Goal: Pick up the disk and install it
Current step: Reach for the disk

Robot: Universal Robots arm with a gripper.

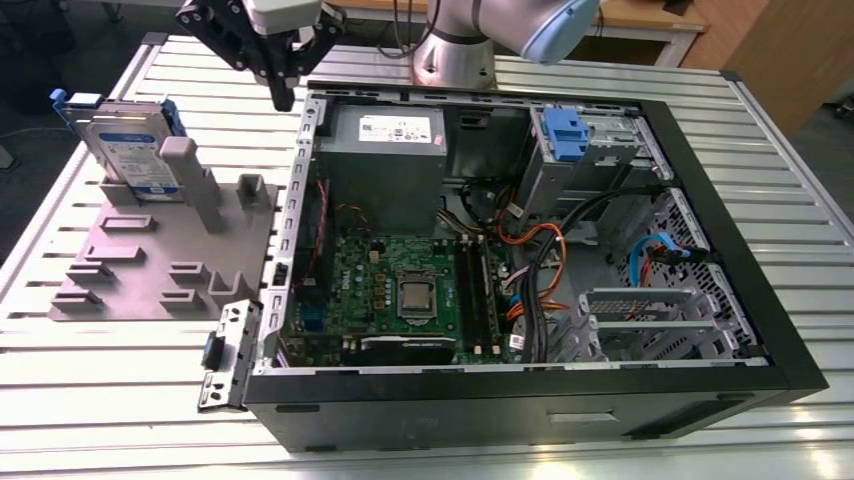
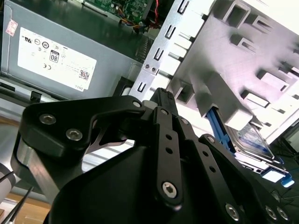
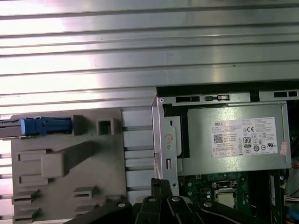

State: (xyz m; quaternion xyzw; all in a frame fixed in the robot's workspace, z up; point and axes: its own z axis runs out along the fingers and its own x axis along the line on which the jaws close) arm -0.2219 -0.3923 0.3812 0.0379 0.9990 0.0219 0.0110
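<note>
The disk (image 1: pixel 131 148), silver with a white-and-blue label and a blue carrier, stands on edge in the grey holder (image 1: pixel 147 270) at the exterior view's left, beside the open computer case (image 1: pixel 747 250). My gripper (image 1: pixel 282 98) hangs shut and empty above the case's back left corner, to the right of the disk and apart from it. In the second wrist view the black fingertips (image 2: pixel 161 95) point at the case wall, with the disk (image 2: pixel 252 140) off to one side. In the first wrist view the disk (image 3: pixel 44 126) shows edge-on as a blue strip in the holder (image 3: pixel 65 163).
A grey power-supply box (image 1: pixel 387 135) with a white sticker sits in the case's back corner, close under the gripper. A metal drive cage with a blue latch (image 1: pixel 567 135) stands at the back right. Motherboard (image 1: pixel 400 290) and cables (image 1: pixel 534 260) fill the floor. The table (image 1: pixel 94 400) is ribbed metal.
</note>
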